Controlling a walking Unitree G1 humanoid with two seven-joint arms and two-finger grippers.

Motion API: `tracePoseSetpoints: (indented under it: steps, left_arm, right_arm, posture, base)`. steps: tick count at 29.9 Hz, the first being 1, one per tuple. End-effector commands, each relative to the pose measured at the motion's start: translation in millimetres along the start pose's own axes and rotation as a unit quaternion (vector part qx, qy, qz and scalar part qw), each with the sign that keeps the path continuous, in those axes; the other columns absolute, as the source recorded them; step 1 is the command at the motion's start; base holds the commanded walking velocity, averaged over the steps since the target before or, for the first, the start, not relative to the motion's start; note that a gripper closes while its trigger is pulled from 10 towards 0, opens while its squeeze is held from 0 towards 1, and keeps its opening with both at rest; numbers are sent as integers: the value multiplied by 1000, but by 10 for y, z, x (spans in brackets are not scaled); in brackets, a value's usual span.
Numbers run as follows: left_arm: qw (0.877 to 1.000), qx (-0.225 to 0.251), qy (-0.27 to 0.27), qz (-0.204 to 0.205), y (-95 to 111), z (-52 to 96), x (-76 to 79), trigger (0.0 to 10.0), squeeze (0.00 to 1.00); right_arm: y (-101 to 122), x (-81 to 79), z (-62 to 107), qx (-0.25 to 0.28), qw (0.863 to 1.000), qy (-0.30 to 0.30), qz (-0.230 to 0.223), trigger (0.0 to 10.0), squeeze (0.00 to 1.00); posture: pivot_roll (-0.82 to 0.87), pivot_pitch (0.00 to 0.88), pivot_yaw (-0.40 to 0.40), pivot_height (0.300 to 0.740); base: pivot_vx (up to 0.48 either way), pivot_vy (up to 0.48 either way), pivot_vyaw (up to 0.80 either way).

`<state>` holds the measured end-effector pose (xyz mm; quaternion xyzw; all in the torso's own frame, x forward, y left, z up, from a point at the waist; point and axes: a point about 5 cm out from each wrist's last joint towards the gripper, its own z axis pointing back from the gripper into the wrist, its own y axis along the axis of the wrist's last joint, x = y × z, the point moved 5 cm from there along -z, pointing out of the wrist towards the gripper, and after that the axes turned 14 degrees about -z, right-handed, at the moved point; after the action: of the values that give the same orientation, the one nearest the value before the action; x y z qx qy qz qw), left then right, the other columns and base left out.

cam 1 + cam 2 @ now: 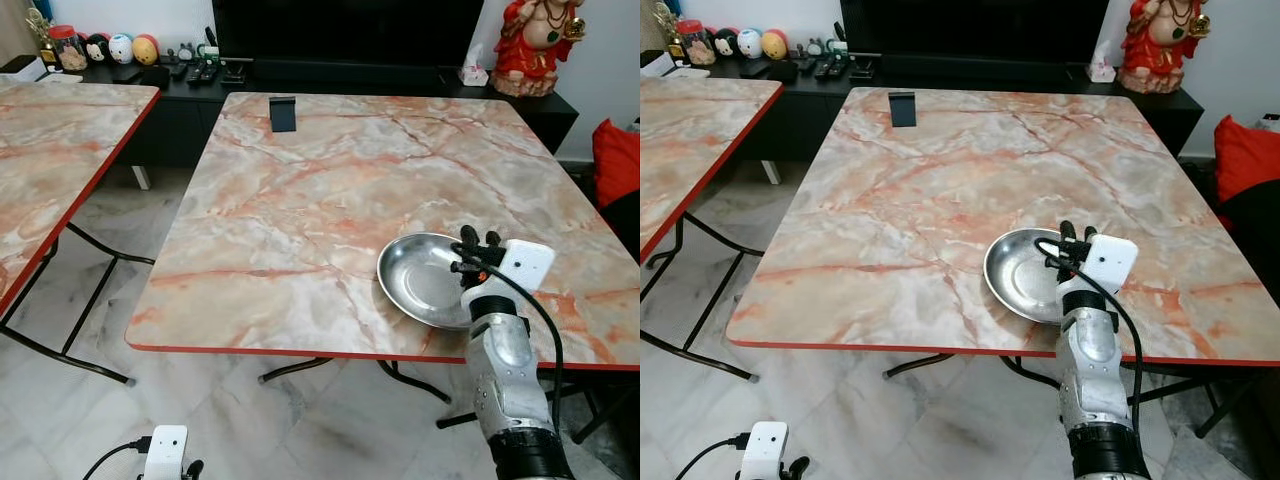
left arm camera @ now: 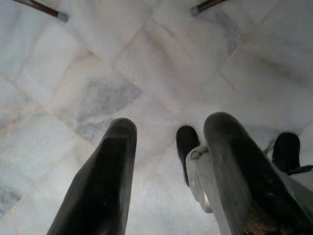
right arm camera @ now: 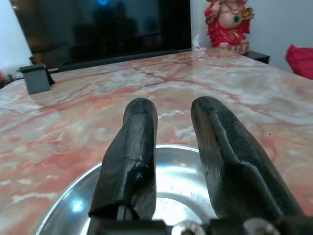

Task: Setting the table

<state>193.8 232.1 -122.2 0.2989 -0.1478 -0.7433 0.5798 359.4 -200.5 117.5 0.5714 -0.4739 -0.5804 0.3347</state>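
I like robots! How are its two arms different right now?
The right gripper is raised over the steel bowl on the table; the left gripper hangs low, pointing at the floor. The right fingers sit closer together than the left ones. Both have two black fingers and hold nothing.

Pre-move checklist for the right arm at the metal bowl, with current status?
1. Metal bowl flat on the marble table, upright: ok.
2. Bowl fully on the table: ok, though it sits close to the near edge.
3. Right gripper over the bowl's near rim: ok.
4. Jaws on the rim: no. In the right wrist view they stand slightly apart above the bowl, with no contact visible.
5. Tabletop beyond the bowl free: ok. The small black stand sits at the far edge.
6. Left gripper out of the way: ok, hanging low over the tiled floor, jaws open.
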Motion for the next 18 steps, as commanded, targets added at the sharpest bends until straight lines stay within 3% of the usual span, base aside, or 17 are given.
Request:
tracePoseSetpoints:
  steps: [1, 5, 18]
  left_arm:
    - [1000, -14, 0, 4, -95, 20, 11, 10000, 0]
    - [1000, -16, 2, 12, -126, 30, -4, 10000, 0]
    - [1000, -23, 5, 15, -214, 59, -23, 10000, 0]
  right_arm:
    - [20, -1, 3, 6, 1000, 6, 14, 10000, 0]
    - [37, -63, -15, 9, 1000, 16, 12, 10000, 0]
    - [50, -191, -78, 14, 999, 33, 7, 10000, 0]
  posture:
    - [-69, 0, -52, 740]
    - [-71, 0, -52, 740]
    - [-31, 0, -61, 740]
  base:
    - [0, 0, 0]
    - [0, 78, 0]
    - [0, 425, 0]
